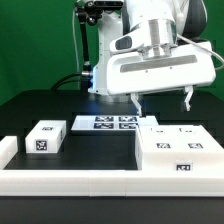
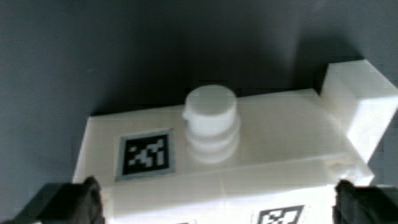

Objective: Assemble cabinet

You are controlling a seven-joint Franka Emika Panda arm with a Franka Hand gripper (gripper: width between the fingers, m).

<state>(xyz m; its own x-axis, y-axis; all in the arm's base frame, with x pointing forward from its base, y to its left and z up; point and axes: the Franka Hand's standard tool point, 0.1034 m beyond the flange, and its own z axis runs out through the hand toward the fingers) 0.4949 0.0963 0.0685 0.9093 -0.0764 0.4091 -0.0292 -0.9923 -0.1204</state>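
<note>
Hand point(image 1: 162, 102) spread above large white tagged plastic cabinet point(image 1: 180, 150).
Cabinet directly beneath, untouched, at black surface's point(image 1: 40, 105) front edge.

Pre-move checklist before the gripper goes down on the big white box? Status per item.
1. Gripper open and empty: ok, jaws wide, nothing between them.
2. Gripper over the large white plastic cabinet box: ok, hovering, not touching.
3. Short white round peg on the box lined up between the jaws: cannot tell.
4. Small white tagged block out of the way: ok, apart at the exterior view's left.
5. Marker board flat on the table: ok.
</note>
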